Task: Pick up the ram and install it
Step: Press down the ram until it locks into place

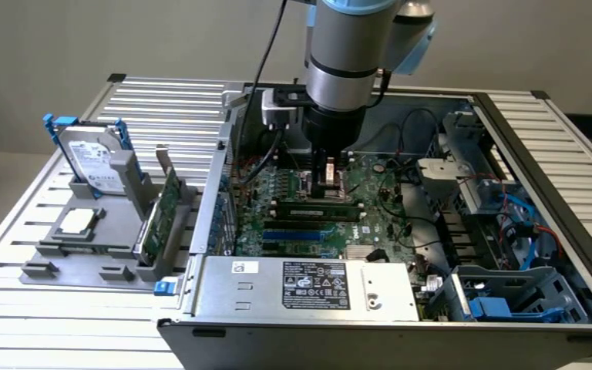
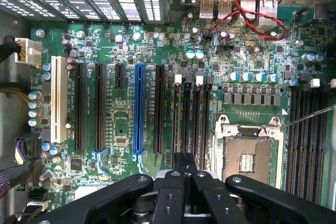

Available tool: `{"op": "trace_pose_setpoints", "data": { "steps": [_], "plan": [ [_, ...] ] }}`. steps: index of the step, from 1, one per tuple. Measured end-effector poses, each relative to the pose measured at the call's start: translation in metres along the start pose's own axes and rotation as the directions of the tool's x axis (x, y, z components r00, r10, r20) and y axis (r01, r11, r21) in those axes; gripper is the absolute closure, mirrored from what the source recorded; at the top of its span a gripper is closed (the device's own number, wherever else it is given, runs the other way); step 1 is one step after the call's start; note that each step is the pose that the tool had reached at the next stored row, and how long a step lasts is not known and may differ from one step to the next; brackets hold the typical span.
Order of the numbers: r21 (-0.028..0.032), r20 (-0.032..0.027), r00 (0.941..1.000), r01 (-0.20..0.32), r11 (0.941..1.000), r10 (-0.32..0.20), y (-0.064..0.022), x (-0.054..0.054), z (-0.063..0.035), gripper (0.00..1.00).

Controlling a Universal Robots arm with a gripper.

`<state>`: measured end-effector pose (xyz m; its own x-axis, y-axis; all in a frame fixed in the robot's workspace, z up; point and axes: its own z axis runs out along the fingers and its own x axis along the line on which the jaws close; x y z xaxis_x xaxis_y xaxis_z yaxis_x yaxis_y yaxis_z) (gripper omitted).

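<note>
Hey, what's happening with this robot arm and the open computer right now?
A robot arm has its gripper lowered inside an open computer case, just above the motherboard. A memory stick, the ram, lies seated along the slots right below the gripper. In the wrist view the gripper hangs over the row of memory slots beside the empty processor socket. To the exterior view's left, a grey stand holds a hard drive and a green expansion card.

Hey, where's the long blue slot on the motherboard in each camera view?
Exterior view: the blue slot lies on the motherboard, nearer the camera than the claw.
Wrist view: the blue slot sits among the black slots, beyond the claw.
Shared landmark: the claw.
</note>
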<state>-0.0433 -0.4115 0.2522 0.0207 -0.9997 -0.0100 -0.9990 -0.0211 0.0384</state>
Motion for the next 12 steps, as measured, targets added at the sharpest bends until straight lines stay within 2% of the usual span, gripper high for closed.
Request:
{"op": "trace_pose_setpoints", "data": {
  "steps": [4,12],
  "plan": [
    [-0.0001,-0.0001,1.0000,0.000,1.0000,0.000,0.0001,0.000,0.0001,0.89],
    [0.0000,-0.0004,1.0000,0.000,1.0000,0.000,0.0009,-0.001,0.0142,0.89]
  ]
}}
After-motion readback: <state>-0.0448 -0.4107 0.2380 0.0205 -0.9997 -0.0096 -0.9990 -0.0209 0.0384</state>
